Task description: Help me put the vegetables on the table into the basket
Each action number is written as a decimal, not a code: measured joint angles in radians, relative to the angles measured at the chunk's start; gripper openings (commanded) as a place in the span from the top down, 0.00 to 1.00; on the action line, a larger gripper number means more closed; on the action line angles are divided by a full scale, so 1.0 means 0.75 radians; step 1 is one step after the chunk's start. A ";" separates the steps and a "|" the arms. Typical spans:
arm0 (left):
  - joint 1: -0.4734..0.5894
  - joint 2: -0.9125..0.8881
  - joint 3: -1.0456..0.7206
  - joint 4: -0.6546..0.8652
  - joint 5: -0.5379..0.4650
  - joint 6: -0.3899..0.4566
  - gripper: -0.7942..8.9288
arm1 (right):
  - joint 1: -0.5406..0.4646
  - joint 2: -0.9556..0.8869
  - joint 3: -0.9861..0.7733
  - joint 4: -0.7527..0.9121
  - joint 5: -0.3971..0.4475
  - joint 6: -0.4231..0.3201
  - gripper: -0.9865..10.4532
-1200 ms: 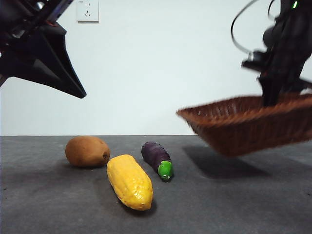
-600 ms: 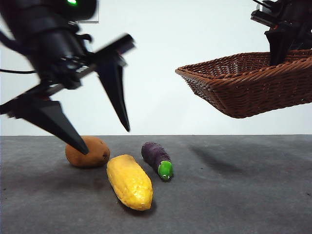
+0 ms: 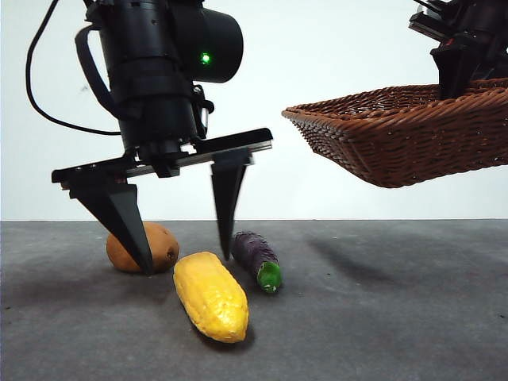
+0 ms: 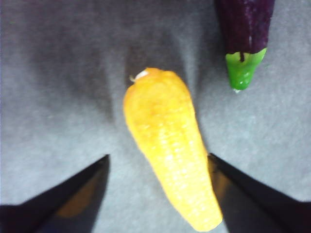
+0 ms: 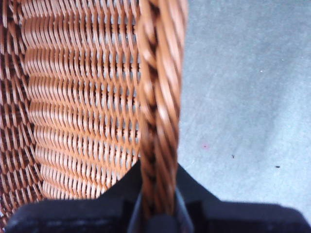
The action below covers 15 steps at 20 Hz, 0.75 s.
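While the basket hangs lifted: right claw clamps basket rim.
Left claw: now lower, spread wide, straddling the corn.

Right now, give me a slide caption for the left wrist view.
Open left gripper straddling the yellow corn cob on the grey table, eggplant lying just beyond.
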 measured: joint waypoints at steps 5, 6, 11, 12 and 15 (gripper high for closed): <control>-0.017 0.052 0.001 0.030 0.033 -0.031 0.37 | 0.001 0.000 0.000 0.000 -0.002 -0.001 0.92; -0.018 0.069 0.001 0.025 0.046 -0.030 0.37 | 0.001 0.000 0.000 0.000 -0.002 -0.002 0.92; -0.028 0.084 0.001 0.046 0.044 -0.031 0.45 | 0.001 0.000 0.000 -0.001 -0.002 -0.005 0.92; -0.028 0.084 0.001 0.044 0.045 -0.031 0.51 | 0.001 0.000 0.000 0.000 -0.002 -0.005 0.92; -0.028 0.084 0.001 0.045 0.048 -0.031 0.66 | 0.001 0.000 0.000 0.000 -0.002 -0.005 0.92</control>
